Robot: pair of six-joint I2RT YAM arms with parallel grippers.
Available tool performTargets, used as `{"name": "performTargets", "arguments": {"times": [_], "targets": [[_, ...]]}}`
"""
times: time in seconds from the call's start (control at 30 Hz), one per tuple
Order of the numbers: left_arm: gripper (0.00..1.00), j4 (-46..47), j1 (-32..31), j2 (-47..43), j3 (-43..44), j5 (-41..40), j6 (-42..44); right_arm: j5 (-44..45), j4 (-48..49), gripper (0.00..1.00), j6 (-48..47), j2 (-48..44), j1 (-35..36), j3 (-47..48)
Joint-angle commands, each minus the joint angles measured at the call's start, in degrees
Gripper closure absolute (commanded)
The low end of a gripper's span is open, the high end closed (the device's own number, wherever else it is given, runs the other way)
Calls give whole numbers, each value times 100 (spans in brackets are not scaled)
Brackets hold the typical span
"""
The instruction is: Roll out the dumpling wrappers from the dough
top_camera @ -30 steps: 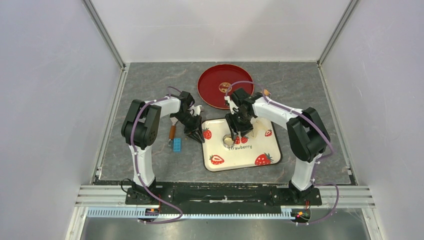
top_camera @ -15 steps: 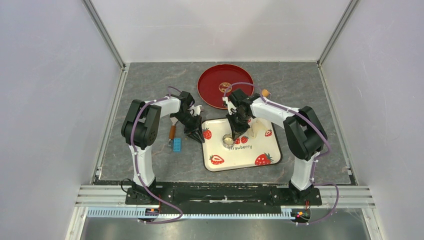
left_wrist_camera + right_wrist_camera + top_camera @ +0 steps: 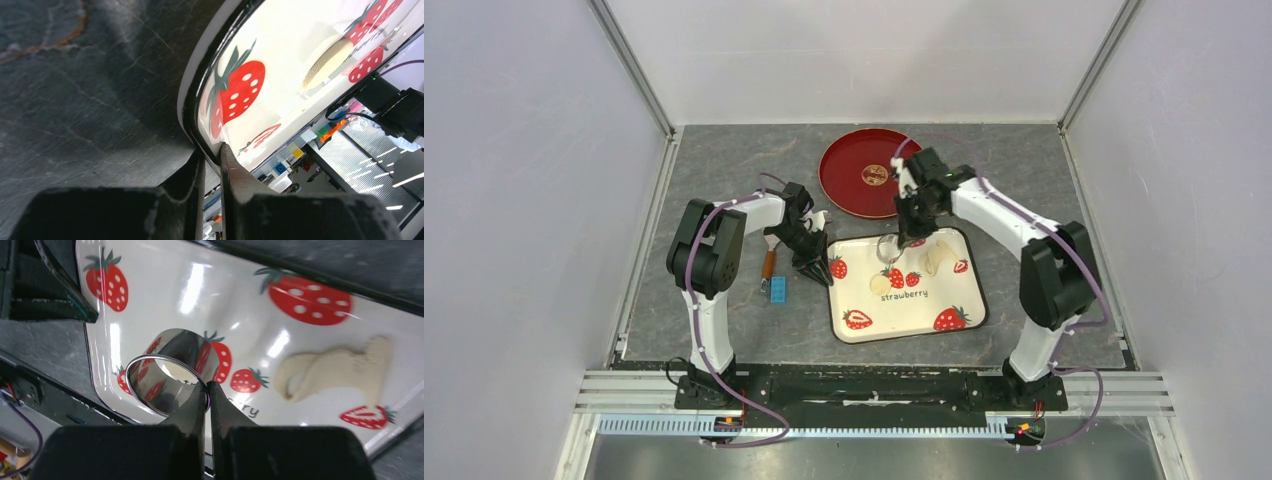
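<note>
The right arm's wrist covers the near-right rim of the round red plate with a gold emblem (image 3: 849, 180). The orange-handled tool (image 3: 768, 265) lies partly under the left arm, its head hard to make out. In the right wrist view the shiny metal ring cutter (image 3: 172, 371) hides the start of the word on the white square tray printed with red strawberries (image 3: 165, 290), leaving only "ry". From above it reads "strawberry".

The right gripper (image 3: 207, 390) is clamped tight on the ring's thin wall, holding it tilted over the tray's far-left part. The left gripper (image 3: 212, 150) pinches the tray's left rim, jaws nearly together.

The dough (image 3: 936, 258), a ragged pale cream scrap, lies on the tray's far-right part. A small round dumpling wrapper (image 3: 880, 284) lies nearer the middle, apart from the scrap.
</note>
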Motion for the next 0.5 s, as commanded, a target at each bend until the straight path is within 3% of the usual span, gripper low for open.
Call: {"name": "performTargets", "arguments": {"times": [0.0, 0.27, 0.47], "targets": [[82, -40, -67, -37, -145, -801, 500, 238, -113, 100, 64, -691, -711, 177], [81, 84, -71, -99, -169, -814, 503, 1130, -218, 100, -238, -1393, -2315, -742], [80, 28, -68, -178, -137, -844, 548, 1248, -11, 100, -405, -1624, -3495, -1613]]}}
